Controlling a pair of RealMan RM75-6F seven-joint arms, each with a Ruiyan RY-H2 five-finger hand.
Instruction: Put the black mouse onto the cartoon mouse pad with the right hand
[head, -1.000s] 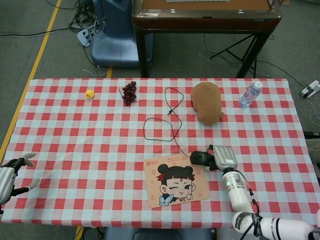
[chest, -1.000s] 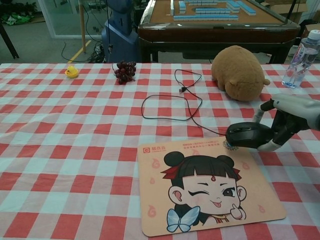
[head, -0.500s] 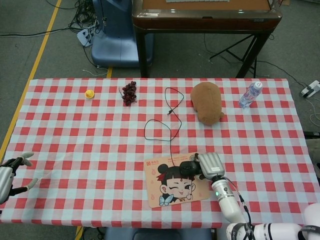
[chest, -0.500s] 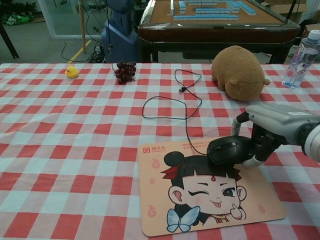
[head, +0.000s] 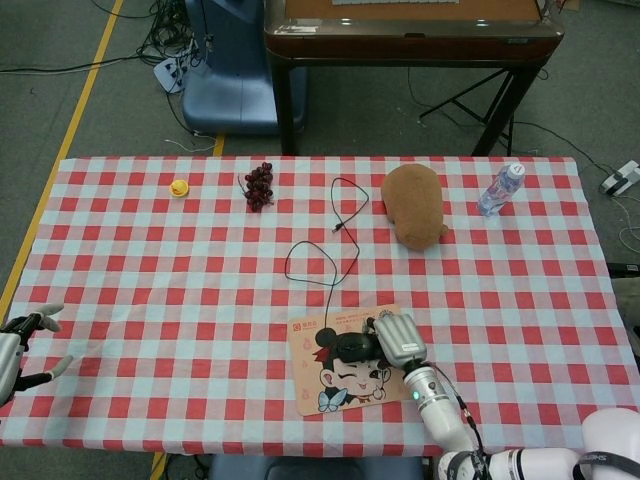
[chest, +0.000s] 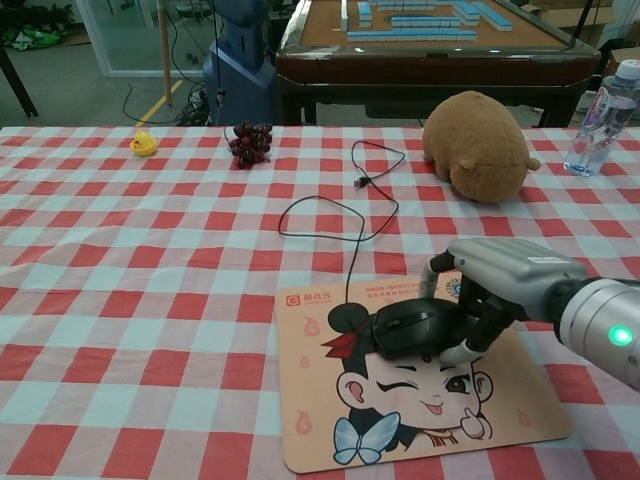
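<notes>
Black mouse (chest: 408, 329) over the cartoon mouse pad (chest: 330, 440).
My right hand (chest: 490, 285) held it, fingers wrapped around its right side.

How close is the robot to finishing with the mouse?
Nearly there. The black mouse is already over the middle of the cartoon mouse pad, its cable trailing off behind. The right hand grips it. Whether it touches the pad isn't clear. What's left: letting go and moving away.

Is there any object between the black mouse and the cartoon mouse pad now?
Nothing visible: the right hand holds the black mouse directly over the cartoon mouse pad; only its own cable trails back across the table.
</notes>
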